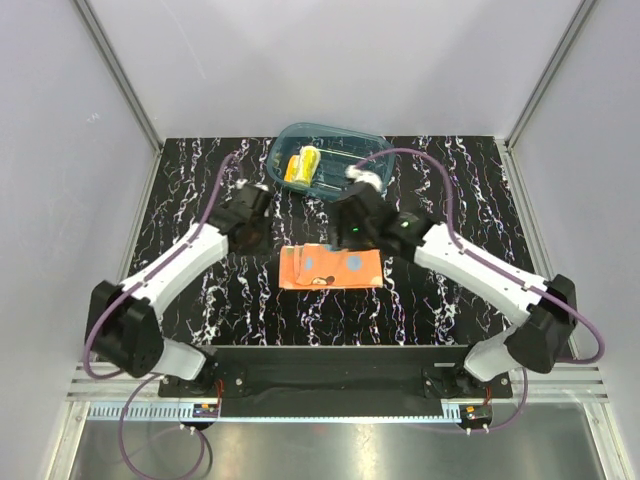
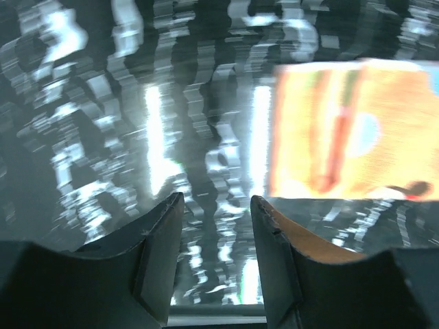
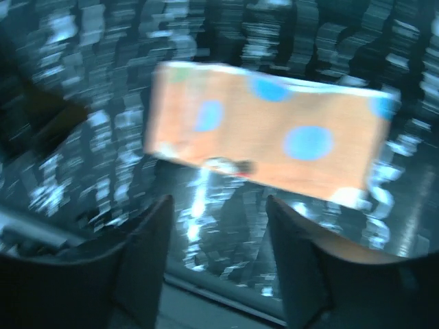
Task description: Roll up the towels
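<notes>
Top external: one yellow towel [image 1: 302, 165] in one tub [image 1: 372, 143], one orange towel [image 1: 330, 267] flat; left fingers [image 2: 158, 267], right fingers [image 3: 145, 264] apart, empty.

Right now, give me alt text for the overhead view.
An orange towel with blue dots lies flat on the marbled table between the left arm and right arm. Behind it, a yellow towel sits in a teal tub.

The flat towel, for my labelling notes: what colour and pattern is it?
Orange towel with light-blue dots; right wrist view shows it best.

Yellow towel [image 1: 302, 165] rolled, orange towel [image 1: 332, 267] flat
</notes>
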